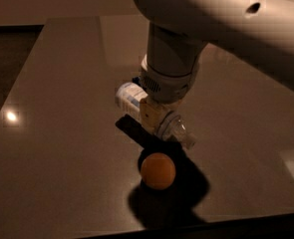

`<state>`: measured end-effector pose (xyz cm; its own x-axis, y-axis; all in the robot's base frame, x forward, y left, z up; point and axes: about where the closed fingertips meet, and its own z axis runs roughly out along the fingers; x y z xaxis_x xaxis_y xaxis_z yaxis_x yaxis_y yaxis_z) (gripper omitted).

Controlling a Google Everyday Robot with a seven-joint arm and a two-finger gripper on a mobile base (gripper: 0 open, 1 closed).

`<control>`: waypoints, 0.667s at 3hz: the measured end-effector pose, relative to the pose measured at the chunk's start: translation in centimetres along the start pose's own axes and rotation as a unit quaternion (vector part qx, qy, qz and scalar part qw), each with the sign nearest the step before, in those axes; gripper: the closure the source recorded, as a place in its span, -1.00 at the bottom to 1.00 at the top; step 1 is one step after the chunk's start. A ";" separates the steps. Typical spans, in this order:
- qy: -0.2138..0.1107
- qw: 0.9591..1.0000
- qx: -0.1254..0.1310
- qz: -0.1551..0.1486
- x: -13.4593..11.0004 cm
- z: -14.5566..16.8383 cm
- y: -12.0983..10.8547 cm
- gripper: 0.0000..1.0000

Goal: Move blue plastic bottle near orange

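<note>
Nearest to us sits the orange (pixel 158 171), round and smooth, resting on the dark glossy table (pixel 62 133), just below and in front of the fingers, and the arm with its gripper throws a wide black shadow (pixel 172 209) toward the near edge. Up from there, and here is the gripper (pixel 156 117), pointing down over the table a little behind the orange, its pale yellowish fingers (pixel 147 114) clamped around the middle of the blue plastic bottle (pixel 130 97). The bottle lies crosswise in that grip, tilted. Its labelled blue-and-white end sticks out to the left of the fingers and slightly higher, while the clear neck and white cap (pixel 189 142) poke out to the right and lower, toward the orange. The cap end is close to the orange but apart from it, with a sliver of dark shadow between them. A dark patch lies on the tabletop under the fingers, and the bottle appears to hang just off the surface, though I cannot tell that for sure. Above the fingers rises the round white wrist (pixel 169 78), and over that the thick white arm (pixel 221 19) sweeps across the top right. Well off to the left of the fingers a small bright light reflection (pixel 10 116) gleams on the tabletop. Farther back the table runs on to its far edge, with a strip of dark floor (pixel 7 54) beyond it at the left.
</note>
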<state>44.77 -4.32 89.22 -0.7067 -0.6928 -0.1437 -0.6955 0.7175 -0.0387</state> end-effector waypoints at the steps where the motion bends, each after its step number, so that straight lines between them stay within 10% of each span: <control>1: -0.010 1.000 -0.001 0.005 0.8 0.5 -0.7 0.65; 2: -0.017 1.000 -0.014 0.011 1.5 1.5 -1.3 0.03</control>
<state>44.76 -6.17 87.60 -0.7174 -0.6735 -0.1784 -0.6834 0.7300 -0.0082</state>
